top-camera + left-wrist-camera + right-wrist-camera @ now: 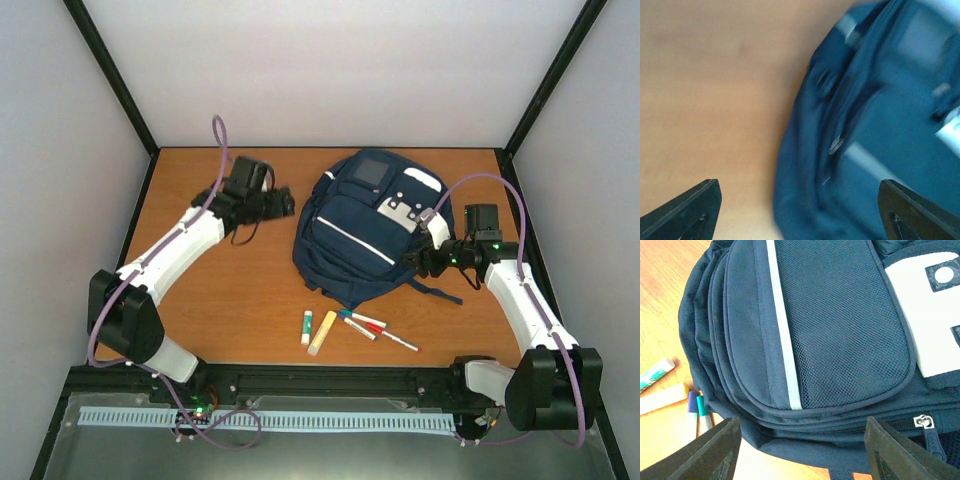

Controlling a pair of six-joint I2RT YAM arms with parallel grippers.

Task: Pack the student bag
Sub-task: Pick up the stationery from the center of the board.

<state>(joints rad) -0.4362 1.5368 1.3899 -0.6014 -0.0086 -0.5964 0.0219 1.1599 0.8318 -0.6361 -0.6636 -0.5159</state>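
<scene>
1. Left gripper [285, 204]: fingers wide apart, empty, just beside the bag's left edge.
2. Student bag [355, 235]: lies flat mid-table [230, 300], seemingly closed; probably soft, floppy, light. Best to pinch at zipper pull [923, 421].
3. Right gripper [413, 262]: spread wide, empty, at the right side.

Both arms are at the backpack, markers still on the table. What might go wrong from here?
1. The zipper pull is small and sits to one side of the open right gripper; closing may pinch fabric instead.
2. The left gripper is open beside the backpack, not holding it, so a tug may drag it onto the markers and glue stick nearby.
</scene>
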